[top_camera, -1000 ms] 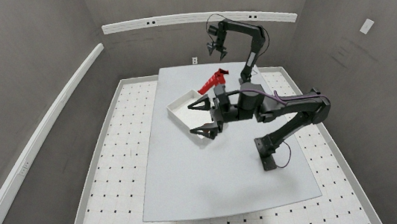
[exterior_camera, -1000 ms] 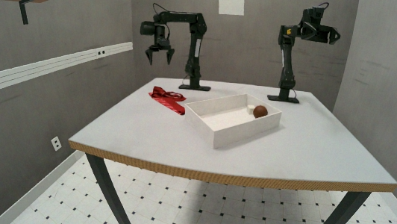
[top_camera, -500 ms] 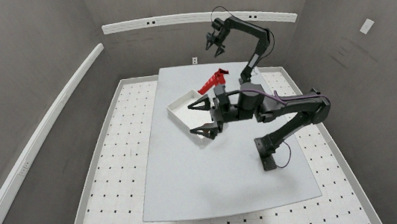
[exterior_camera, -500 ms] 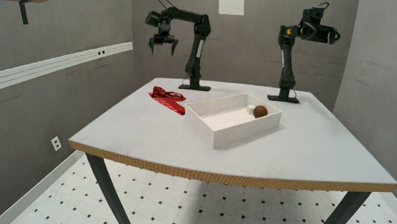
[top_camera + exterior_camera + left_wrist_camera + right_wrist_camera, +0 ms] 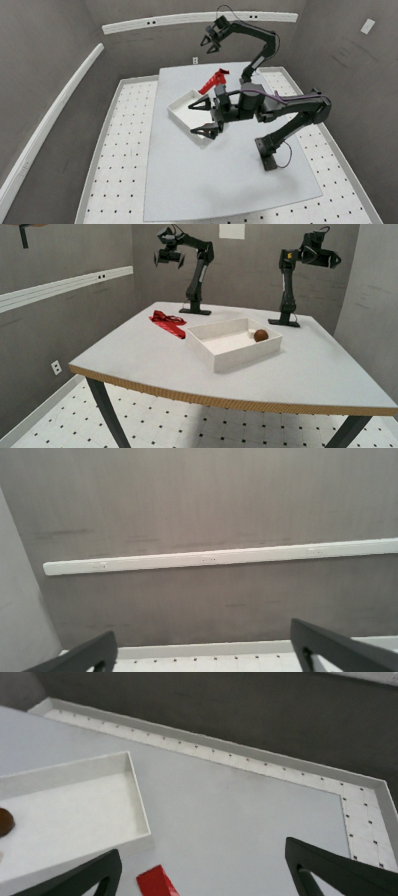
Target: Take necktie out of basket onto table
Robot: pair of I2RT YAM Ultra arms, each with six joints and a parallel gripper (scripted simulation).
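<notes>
The red striped necktie (image 5: 213, 82) (image 5: 170, 325) (image 5: 157, 882) lies partly bunched on the table (image 5: 179, 179) (image 5: 131, 358), outside the basket. Its straight end is close to a corner of the white basket (image 5: 202, 352) (image 5: 140, 845), with a small gap in the right wrist view. The basket stands flat. It holds a brown ball (image 5: 261, 335) (image 5: 6, 822) and a small whitish block (image 5: 251, 333). My right gripper (image 5: 205, 48) (image 5: 168, 266) (image 5: 201, 852) is open and empty, high above the table beyond the tie. My left gripper (image 5: 191, 119) (image 5: 202, 634) is open and empty, high up.
The left arm blocks part of the basket in the top view. Both arm bases stand along one table edge, the right arm's base (image 5: 194, 311) near the tie and the left arm's base (image 5: 284, 322) farther along. Grey walls surround the table.
</notes>
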